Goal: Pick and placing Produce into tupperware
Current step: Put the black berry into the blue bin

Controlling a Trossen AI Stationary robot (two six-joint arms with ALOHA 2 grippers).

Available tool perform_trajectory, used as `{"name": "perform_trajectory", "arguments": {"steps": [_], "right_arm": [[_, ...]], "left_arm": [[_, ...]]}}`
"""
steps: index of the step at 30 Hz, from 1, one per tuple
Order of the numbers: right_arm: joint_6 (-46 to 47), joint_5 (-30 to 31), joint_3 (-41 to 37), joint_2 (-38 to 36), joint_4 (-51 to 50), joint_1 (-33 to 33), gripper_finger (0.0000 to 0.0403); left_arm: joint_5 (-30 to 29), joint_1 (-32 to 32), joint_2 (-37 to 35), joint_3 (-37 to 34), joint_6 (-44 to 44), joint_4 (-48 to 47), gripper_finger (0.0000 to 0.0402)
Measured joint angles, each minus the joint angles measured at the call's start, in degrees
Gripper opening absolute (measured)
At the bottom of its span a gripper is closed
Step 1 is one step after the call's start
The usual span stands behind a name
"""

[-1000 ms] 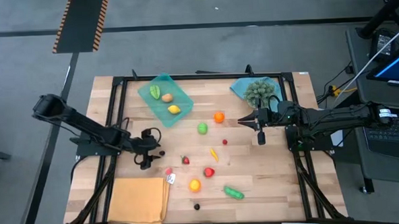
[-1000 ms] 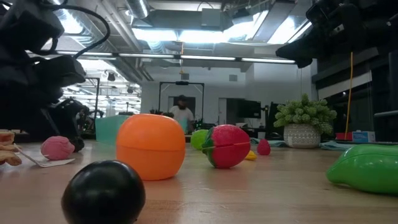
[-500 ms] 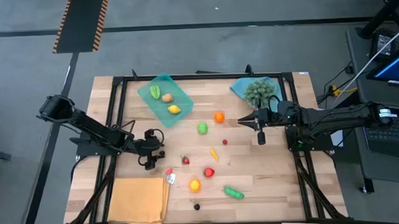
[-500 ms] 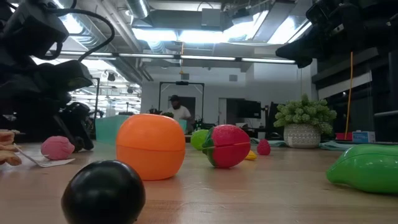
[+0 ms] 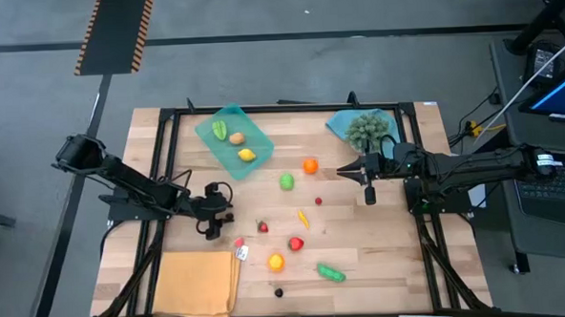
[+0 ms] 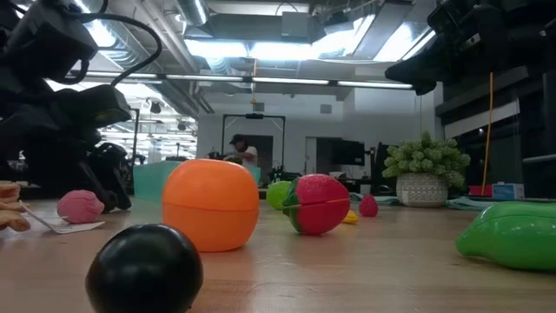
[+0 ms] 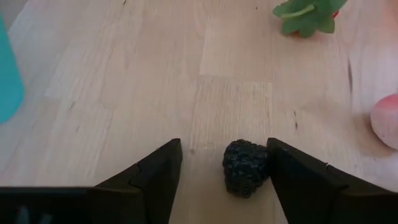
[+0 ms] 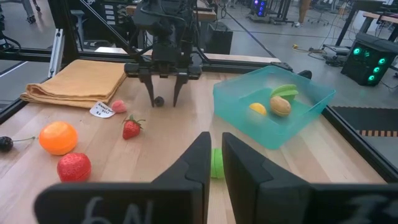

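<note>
The teal tupperware (image 5: pixel 234 140) sits at the far left of the table with a green, a brown and a yellow piece in it. Loose produce lies mid-table: an orange (image 5: pixel 310 165), a green piece (image 5: pixel 286 181), a strawberry (image 5: pixel 263 226), a red piece (image 5: pixel 296 243) and a green pod (image 5: pixel 330 272). My left gripper (image 7: pixel 224 149) is open and tipped down at the table, with a dark berry (image 7: pixel 244 168) between its fingers. My right gripper (image 5: pixel 343 171) hovers shut at the right, holding nothing. My left gripper has one finger (image 7: pixel 292 174) against the dark berry's side (image 7: pixel 264 163). The other finger stands apart from it with bare wood between. The fingers slant down from the table's left. The berry lies on the table.
A folded orange-tan cloth (image 5: pixel 197 282) lies at the near left, with a pink piece (image 5: pixel 239 243) and a white tag beside it. A bushy green cluster (image 5: pixel 367 128) stands on a blue piece at the far right. Black frame rails edge the table.
My left arm has leaned forward toward the table's right, and its gripper has sunk a little onto the table at the dark berry, then kept still.
</note>
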Motion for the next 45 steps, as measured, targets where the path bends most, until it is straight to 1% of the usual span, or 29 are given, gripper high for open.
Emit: {"name": "perform_trajectory", "arguments": {"steps": [11,19,23,27,31,38,45], "right_arm": [[0.0,0.0,0.0,0.0,0.0,0.0,0.0043],[0.2,0.0,0.0,0.0,0.0,0.0,0.0043],[0.2,0.0,0.0,0.0,0.7,0.0,0.0043],[0.1,0.0,0.0,0.0,0.9,0.0,0.0043],[0.1,0.0,0.0,0.0,0.9,0.0,0.0043],[0.2,0.0,0.0,0.0,0.9,0.0,0.0043],[0.1,0.0,0.0,0.0,0.9,0.0,0.0043]], "left_arm": [[0.5,0.0,0.0,0.0,-0.4,-1.0,0.0157],[0.6,0.0,0.0,0.0,-0.6,-1.0,0.0085],[1.0,0.0,-1.0,-0.2,-0.7,-1.3,0.0085],[1.1,0.6,-2.1,-0.2,-4.7,-1.4,0.0085],[1.4,1.5,-4.1,-0.3,-4.9,-1.9,0.0085],[1.6,4.0,-10.2,-0.4,-4.6,-2.4,0.0084],[1.5,6.1,-17.5,-0.3,-0.1,-1.9,0.0084]]}}
